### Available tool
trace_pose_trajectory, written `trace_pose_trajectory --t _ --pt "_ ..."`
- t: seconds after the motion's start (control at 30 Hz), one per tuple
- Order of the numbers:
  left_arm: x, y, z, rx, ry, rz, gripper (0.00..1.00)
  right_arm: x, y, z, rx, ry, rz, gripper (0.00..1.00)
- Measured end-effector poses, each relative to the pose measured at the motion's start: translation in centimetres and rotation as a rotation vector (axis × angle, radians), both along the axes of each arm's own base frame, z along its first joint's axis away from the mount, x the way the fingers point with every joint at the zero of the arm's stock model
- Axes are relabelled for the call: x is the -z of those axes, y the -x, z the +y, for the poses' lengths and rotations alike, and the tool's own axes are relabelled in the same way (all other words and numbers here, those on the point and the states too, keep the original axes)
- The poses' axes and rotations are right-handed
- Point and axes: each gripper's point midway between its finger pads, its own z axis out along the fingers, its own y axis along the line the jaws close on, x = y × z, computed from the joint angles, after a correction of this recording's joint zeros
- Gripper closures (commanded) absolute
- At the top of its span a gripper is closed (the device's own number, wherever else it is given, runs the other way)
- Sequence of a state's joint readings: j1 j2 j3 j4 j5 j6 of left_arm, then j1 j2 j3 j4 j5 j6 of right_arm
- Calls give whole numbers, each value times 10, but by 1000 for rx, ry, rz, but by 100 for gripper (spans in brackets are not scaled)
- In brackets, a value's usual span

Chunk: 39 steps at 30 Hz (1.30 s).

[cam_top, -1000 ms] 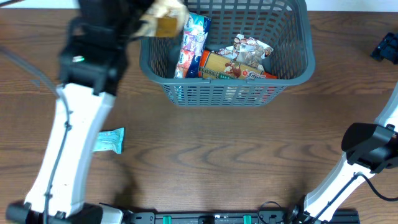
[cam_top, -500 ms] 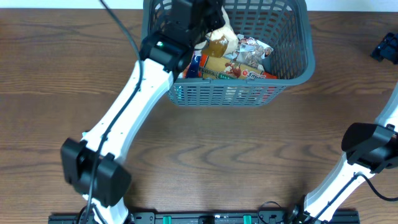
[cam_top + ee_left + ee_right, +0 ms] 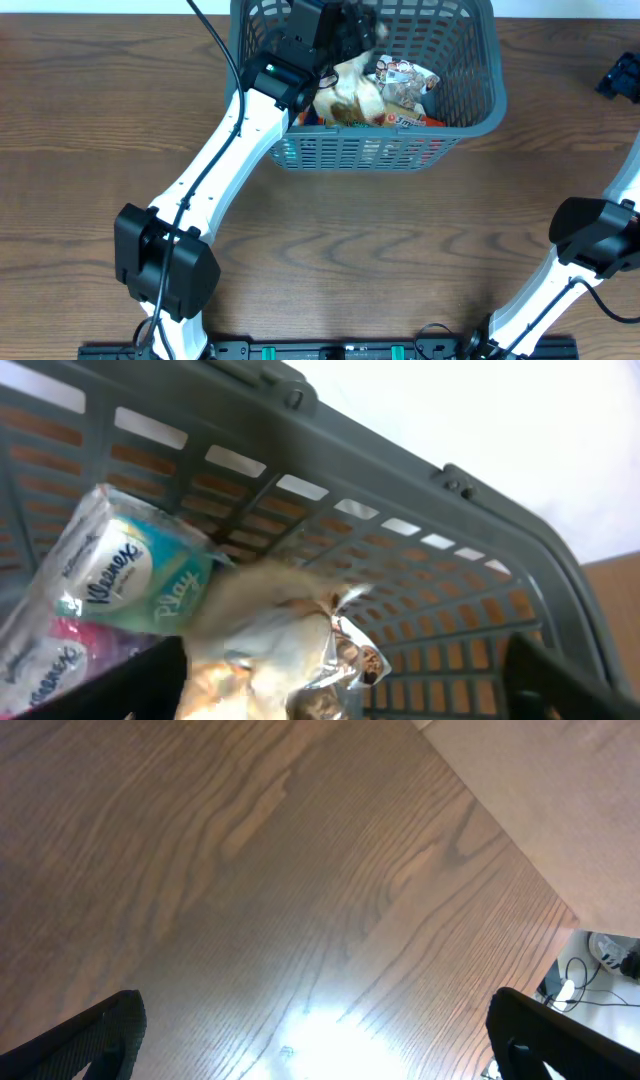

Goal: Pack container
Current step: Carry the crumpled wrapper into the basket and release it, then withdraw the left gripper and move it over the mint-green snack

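Container (image 3: pixel 372 150) sat at far middle of bench (image 3: pixel 400 260), snack packets inside. My left pincer (image 3: pixel 345 665) hung within its walls, fingers spread wide; crinkled packet (image 3: pixel 280 630) blurred between them, unclamped. Kleenex pack (image 3: pixel 120 575) lay beside. My right pincer (image 3: pixel 315 1030) gaped wide over bench wood, gripping nothing.

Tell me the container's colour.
The container is dark grey, clearest in the overhead view.
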State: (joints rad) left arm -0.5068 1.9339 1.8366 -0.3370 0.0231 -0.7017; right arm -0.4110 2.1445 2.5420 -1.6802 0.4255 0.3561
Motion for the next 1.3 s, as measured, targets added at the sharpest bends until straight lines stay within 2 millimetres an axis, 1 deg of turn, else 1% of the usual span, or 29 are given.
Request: trace_pose_trajectory --t 0.3,0.37,0.43,0.47,0.5,0.53,0.57,0.63,0.67,0.7,0.73,0.77,0.8,0.83,0.93,1.0,1.03,1.07,1.17,1.23,1.3 --pt "-3 -1 3 17 -32 -26 9 0 0 0 0 0 0 1" --pt "-9 -2 9 11 -46 -41 8 0 0 0 0 0 0 1" --pt "-22 0 24 -21 -67 -63 8 0 0 0 0 0 0 1" --pt "-31 2 33 -46 -76 -75 8 0 0 0 0 0 0 1" --pt "-44 5 46 -80 -87 -93 8 0 0 0 0 0 0 1" --pt "-57 10 59 -115 -99 -110 1 0 0 0 0 0 0 1" --pt "-71 16 72 -152 -112 -128 1 0 0 0 0 0 0 1" --pt "-105 34 104 -261 -113 -164 1 0 0 0 0 0 0 1" --pt "-121 47 122 -324 -110 -176 1 0 0 0 0 0 0 1" --pt "-139 64 145 -410 -102 -184 1 0 0 0 0 0 0 1" --pt "-145 75 157 -459 -100 -180 1 0 0 0 0 0 0 1" --pt "-154 97 180 -553 -87 -160 1 0 0 0 0 0 0 1" --pt "-156 117 200 -635 -73 -135 1 0 0 0 0 0 0 1" --pt "-157 135 217 -710 -59 -111 1 0 0 0 0 1 -1 1" --pt "-151 174 253 -881 -15 -55 1 0 0 0 0 0 0 1" --pt "-141 189 267 -967 0 -12 1 0 0 0 0 0 0 1" --pt "-128 199 279 -1039 -11 40 1 0 0 0 0 0 0 1" --pt "-125 201 281 -1053 -13 51 1 0 0 0 0 0 0 1" --pt "-90 227 307 -1228 -51 196 1 0 0 0 0 0 0 1" --pt "-74 241 320 -1338 -38 257 1 0 0 0 0 0 0 1" --pt "-65 247 329 -1423 0 282 1 0 0 0 0 0 0 1"
